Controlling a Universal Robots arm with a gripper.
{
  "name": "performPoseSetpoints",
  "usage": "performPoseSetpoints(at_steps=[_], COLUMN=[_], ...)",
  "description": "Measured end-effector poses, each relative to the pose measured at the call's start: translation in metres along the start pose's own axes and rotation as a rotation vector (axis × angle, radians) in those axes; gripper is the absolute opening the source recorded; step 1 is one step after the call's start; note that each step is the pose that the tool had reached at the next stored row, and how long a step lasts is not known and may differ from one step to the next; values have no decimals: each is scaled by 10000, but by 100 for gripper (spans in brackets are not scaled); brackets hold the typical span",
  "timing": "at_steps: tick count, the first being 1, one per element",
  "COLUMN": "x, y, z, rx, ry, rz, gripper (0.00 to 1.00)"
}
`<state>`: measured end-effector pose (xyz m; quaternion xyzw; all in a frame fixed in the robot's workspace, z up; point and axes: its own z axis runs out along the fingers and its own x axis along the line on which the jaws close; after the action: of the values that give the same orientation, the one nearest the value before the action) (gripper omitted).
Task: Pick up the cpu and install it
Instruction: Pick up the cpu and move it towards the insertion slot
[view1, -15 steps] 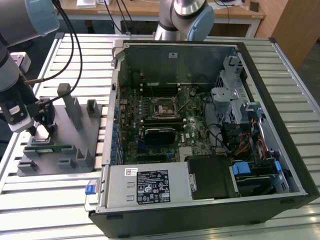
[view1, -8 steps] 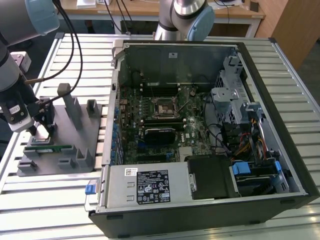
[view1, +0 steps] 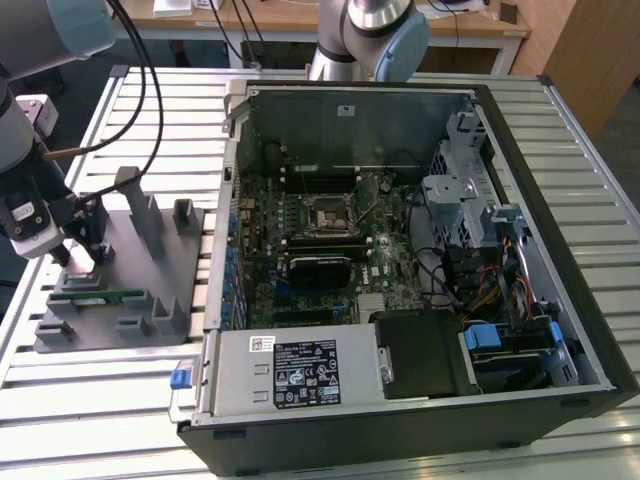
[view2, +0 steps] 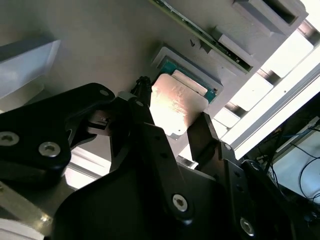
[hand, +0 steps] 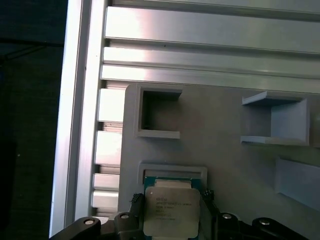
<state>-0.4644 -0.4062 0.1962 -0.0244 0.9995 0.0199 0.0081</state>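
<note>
Silver-grey cpu (hand: 171, 215) edged green, pale grey fixture (hand: 225, 150), black gripper (hand: 171, 197).

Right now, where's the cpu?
In both wrist views the cpu sits in a shallow recess of the grey fixture, right at the gripper; that fixture lies at the exterior view's left, beside the open computer case.

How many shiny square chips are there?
1: the small silver-grey square chip sits in a recess of the grey plastic fixture, at the claw. Others may be hidden.
</note>
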Motion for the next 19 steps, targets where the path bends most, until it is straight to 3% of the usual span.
performPoseSetpoints(at_steps=[19], x=[-6], y=[14], z=[-369], rx=[0], ry=[-1], rz=[0], gripper=[54])
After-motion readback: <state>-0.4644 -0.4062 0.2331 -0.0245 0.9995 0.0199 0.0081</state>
